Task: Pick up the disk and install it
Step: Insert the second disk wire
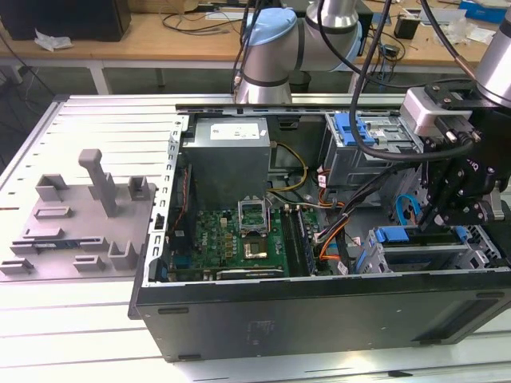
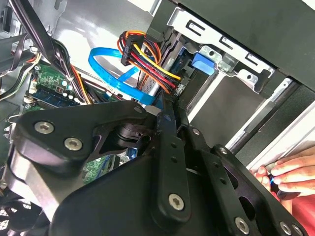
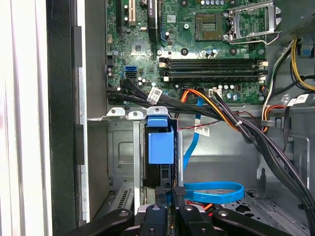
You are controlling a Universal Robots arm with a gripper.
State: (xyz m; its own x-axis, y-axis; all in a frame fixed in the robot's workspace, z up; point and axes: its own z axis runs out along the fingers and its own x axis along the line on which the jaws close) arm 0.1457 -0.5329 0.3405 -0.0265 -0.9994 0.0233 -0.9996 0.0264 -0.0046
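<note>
Tool (image 1: pixel 455 209) sits low inside the open computer case (image 1: pixel 319 307), at about three o'clock from the green circuit board (image 1: pixel 239 239) in the exterior view, its black fingers (image 3: pixel 172 196) drawn close together on the edge of the disk (image 3: pixel 161 142), which stands on edge in the metal drive bay (image 3: pixel 123 147). A looped blue cable (image 3: pixel 216 191) lies just beside it. A person's hand (image 2: pixel 288 172) is beyond the case rim.
</note>
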